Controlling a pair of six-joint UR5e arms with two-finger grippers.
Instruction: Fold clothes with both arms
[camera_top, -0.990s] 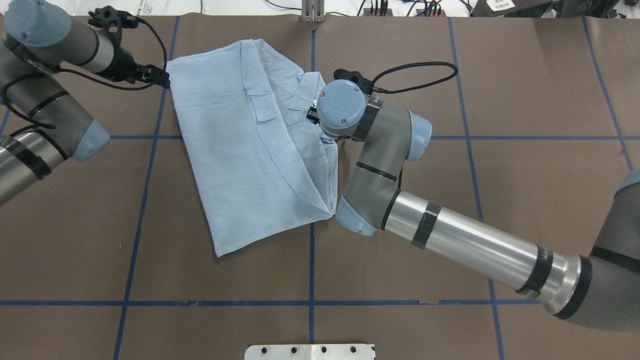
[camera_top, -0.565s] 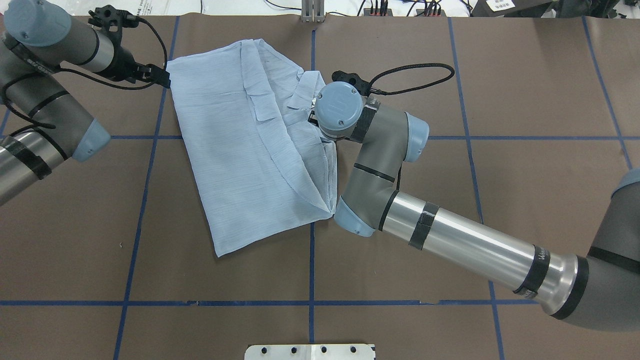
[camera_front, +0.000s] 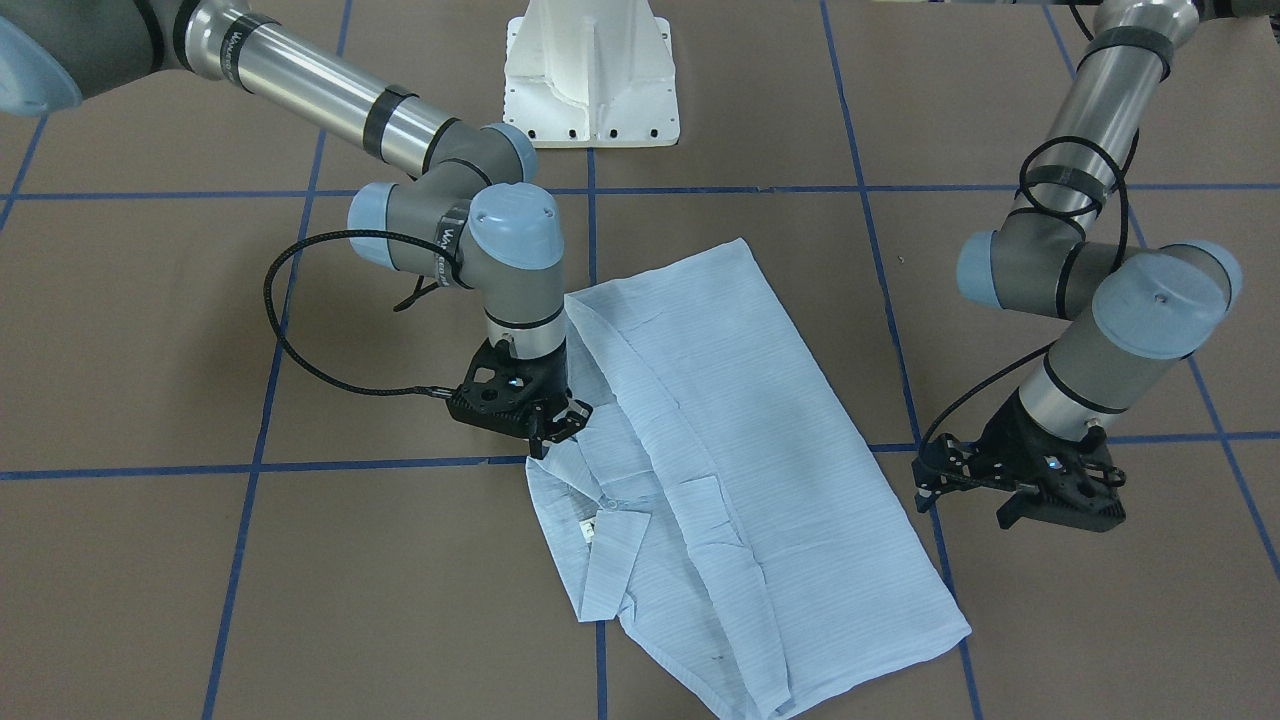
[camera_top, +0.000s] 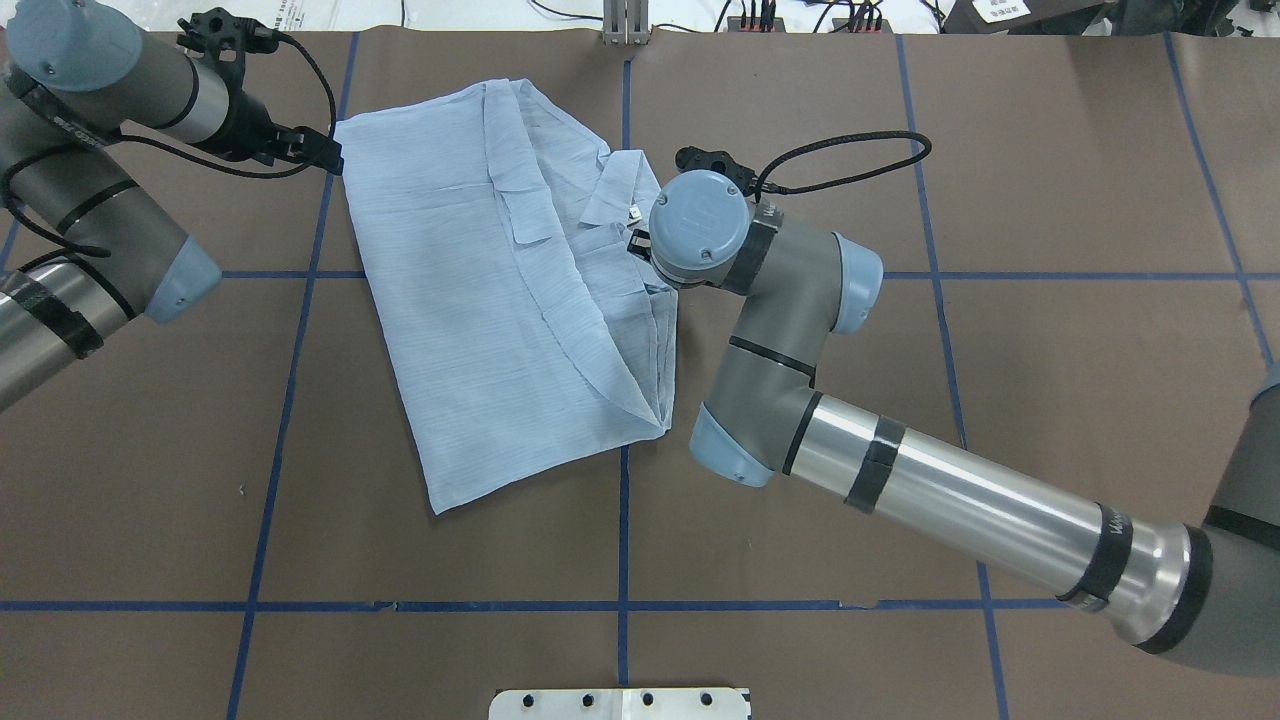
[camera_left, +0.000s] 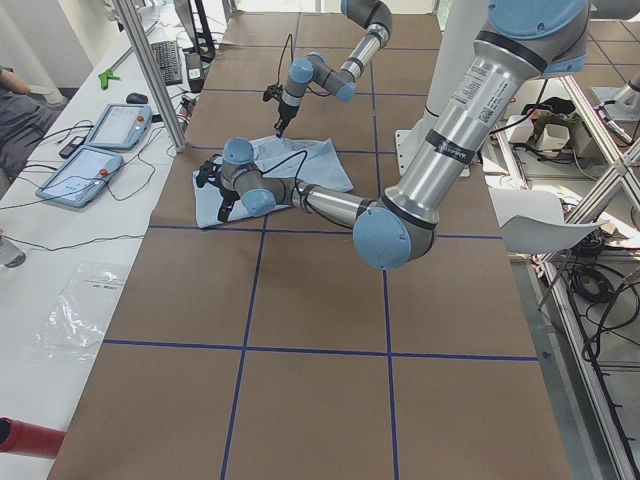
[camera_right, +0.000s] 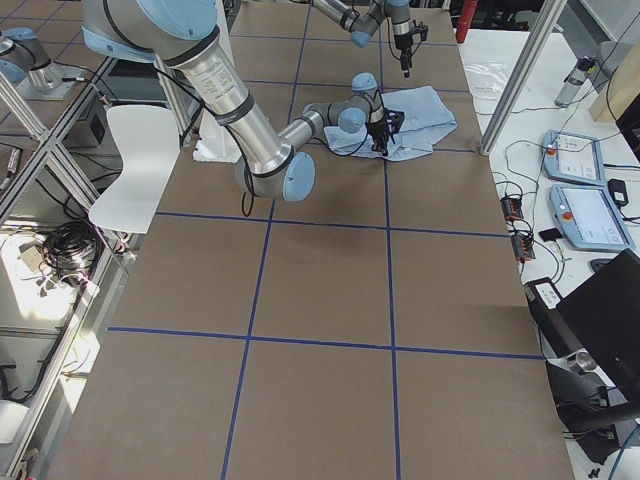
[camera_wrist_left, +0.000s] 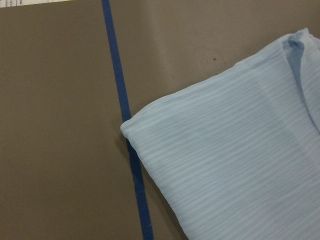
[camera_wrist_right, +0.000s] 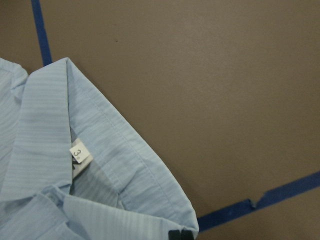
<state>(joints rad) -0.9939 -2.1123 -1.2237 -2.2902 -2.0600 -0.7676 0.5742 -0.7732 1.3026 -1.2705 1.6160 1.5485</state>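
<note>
Shirt (camera_top: 480, 300): pale blue, striped, collared, lying part-folded on our brown table (camera_top: 900, 420), far of centre.
Right tool (camera_front: 553, 424): at the collar edge; clenched on it.
Left tool (camera_front: 1058, 512): beside the shirt's corner, open and empty.
Risk: a one-sided tug could skew the fold.

The overhead camera sits behind the robot and looks forward and down, taking in the brown tabletop (camera_top: 1050, 150) from the white pedestal (camera_top: 620, 703) at the near edge to the far rim. The front-facing camera looks steeply down from the opposite side, the pedestal at its top, so left and right appear mirrored. The two side cameras stand high at the tabletop's left and right ends and look along it from far off. Each wrist camera looks down from close above: the left on a shirt (camera_wrist_left: 240, 160) corner at a blue tape line (camera_wrist_left: 114, 60), the right on the collar (camera_wrist_right: 45, 125). All six share the shirt.
</note>
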